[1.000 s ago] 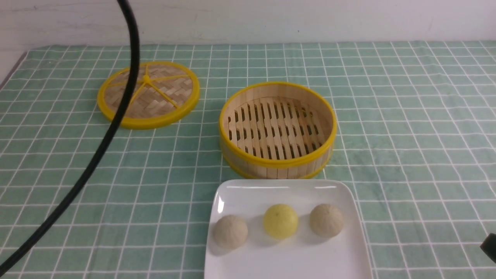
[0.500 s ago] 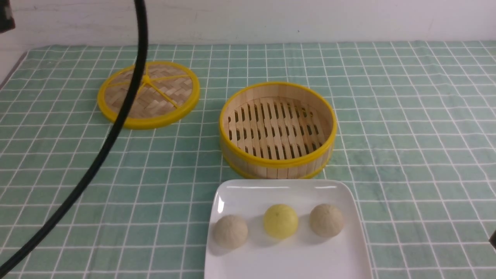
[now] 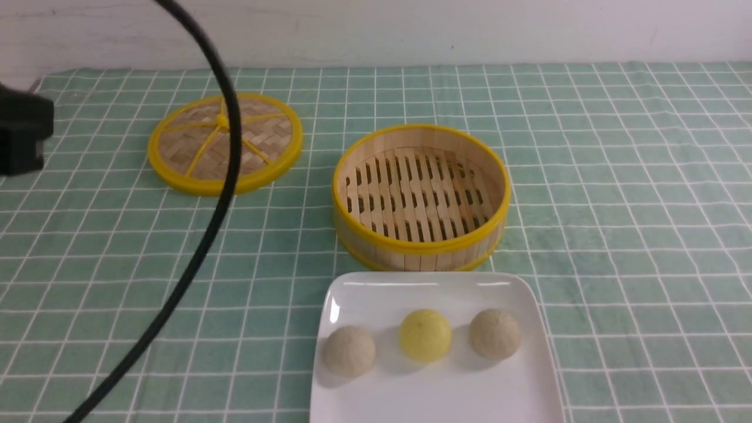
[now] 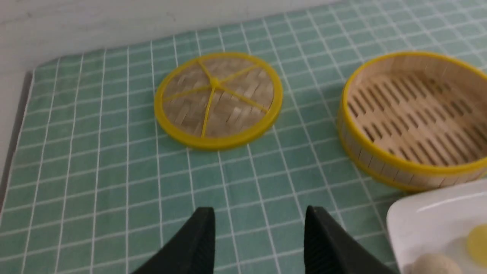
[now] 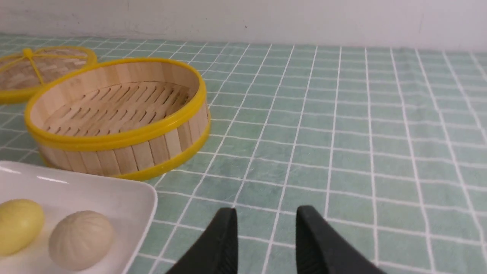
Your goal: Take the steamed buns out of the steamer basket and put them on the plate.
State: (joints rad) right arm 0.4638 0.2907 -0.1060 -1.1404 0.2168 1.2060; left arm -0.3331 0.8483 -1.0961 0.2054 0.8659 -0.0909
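Three steamed buns lie in a row on the white plate (image 3: 435,393) at the near middle: a beige one (image 3: 349,351), a yellow one (image 3: 425,335) and a beige one (image 3: 494,334). Just behind the plate stands the steamer basket (image 3: 420,197), with nothing on its slatted floor. My left gripper (image 4: 258,213) hangs open over bare cloth, left of the plate (image 4: 430,217) and nearer than the basket (image 4: 414,114). My right gripper (image 5: 266,213) is open over the cloth, to the right of the plate (image 5: 95,190) and holds nothing.
The flat woven lid (image 3: 225,143) lies at the back left. A black cable (image 3: 200,235) arcs across the left side in front of it. A black part of my left arm (image 3: 20,138) shows at the left edge. Green checked cloth covers the table.
A black part of my left arm has come into the front view at the left edge and dropped lower. The cable has swung rightward. The dark bit at the right edge has left the view.
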